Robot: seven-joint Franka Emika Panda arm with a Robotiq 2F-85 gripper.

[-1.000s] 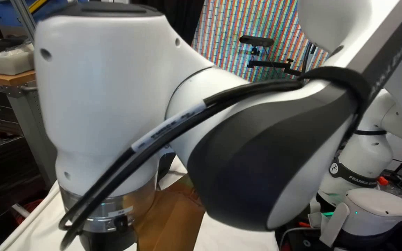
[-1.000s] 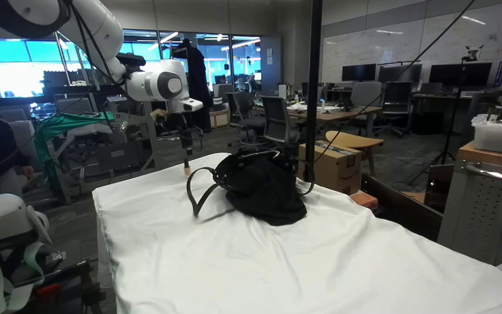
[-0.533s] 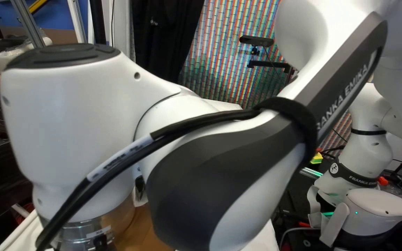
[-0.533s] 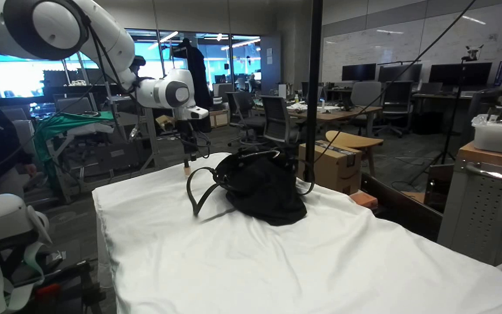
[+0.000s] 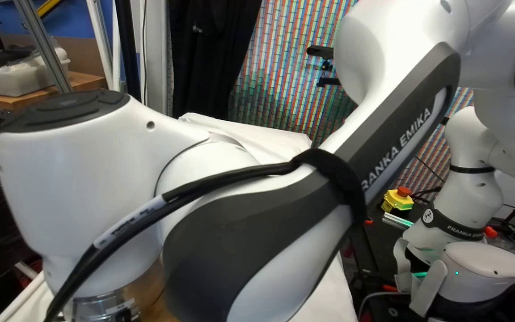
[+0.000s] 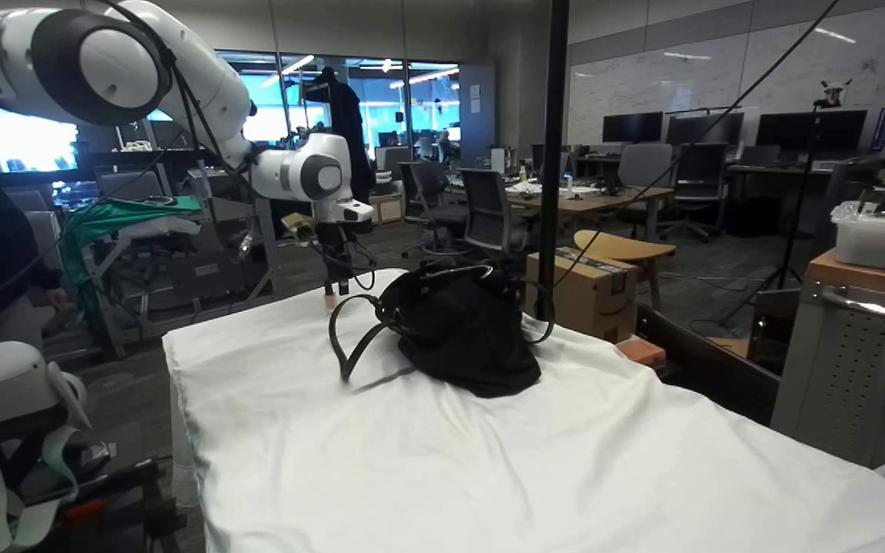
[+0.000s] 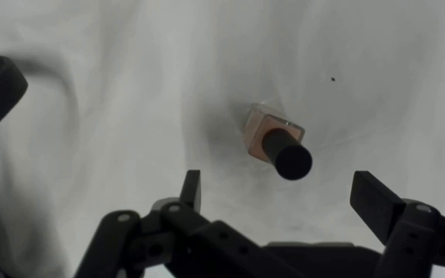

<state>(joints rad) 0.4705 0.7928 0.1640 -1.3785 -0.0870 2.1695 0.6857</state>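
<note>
Though boxy, peach bottle [image 7: 256, 133]; round black cap [image 7: 290, 157]

In an exterior view, windows [image 6: 31, 142] glare white at upper left; my wrist view is dim, softly shadowed at left.

Downward gripper [image 7: 276, 189] with 2 black fingers [image 7: 375, 204] wide apart, beneath a bent arm [image 6: 208, 69]
</note>
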